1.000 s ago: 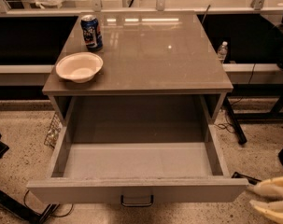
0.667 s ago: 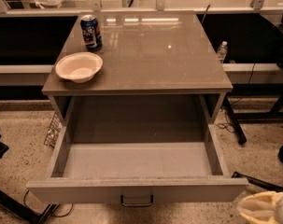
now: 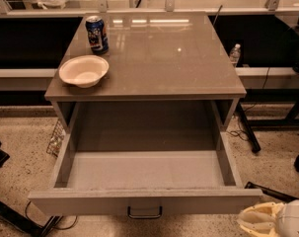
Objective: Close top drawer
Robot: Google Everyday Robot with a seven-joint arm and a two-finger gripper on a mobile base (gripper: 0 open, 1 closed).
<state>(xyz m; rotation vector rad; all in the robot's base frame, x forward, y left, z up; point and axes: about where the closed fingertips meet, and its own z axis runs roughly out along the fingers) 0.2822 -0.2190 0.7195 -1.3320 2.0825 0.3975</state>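
The top drawer (image 3: 145, 201) of the grey cabinet is pulled far out toward me and is empty inside. Its flat front carries a small dark centre handle (image 3: 144, 213) at the bottom edge of the view. My gripper (image 3: 261, 220) shows as pale cream fingers at the bottom right corner, just below and right of the drawer front's right end, apart from the handle. The lower drawers are out of view.
On the cabinet top (image 3: 178, 63) stand a blue soda can (image 3: 96, 33) and a white bowl (image 3: 84, 70) at the left. A water bottle (image 3: 235, 55) stands behind on the right. Dark stand legs (image 3: 247, 127) and cables lie on the speckled floor at both sides.
My gripper has moved left along the bottom edge, closer to the drawer front's right end. The drawer has not moved.
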